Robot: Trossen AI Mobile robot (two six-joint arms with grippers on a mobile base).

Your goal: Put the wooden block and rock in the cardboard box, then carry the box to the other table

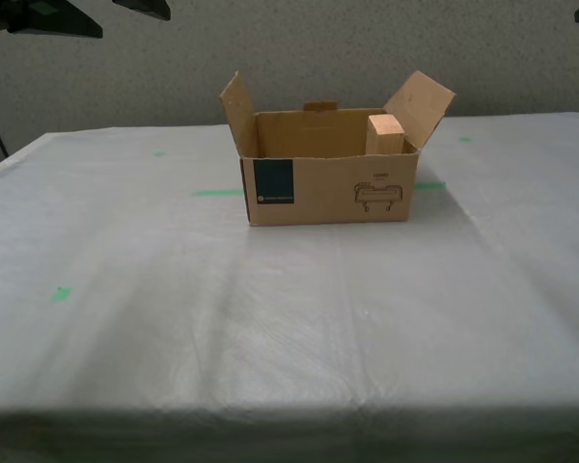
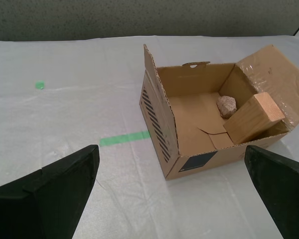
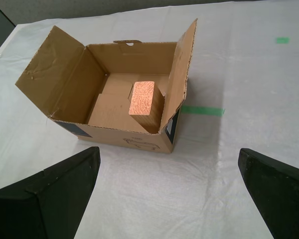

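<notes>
The white-sheeted surface [image 1: 289,328], marked with green tape [image 1: 217,192], is seen carrying the cardboard box [image 1: 328,188] toward twelve o'clock of the exterior view, flaps raised. Inside the box, the wooden block [image 1: 386,134] is leaned in the corner at three o'clock of that view; the rock [image 2: 227,106] is lodged just beside it. My first gripper [image 3: 169,199] and my second gripper [image 2: 172,194] are held spread wide, empty, apart from the box.
</notes>
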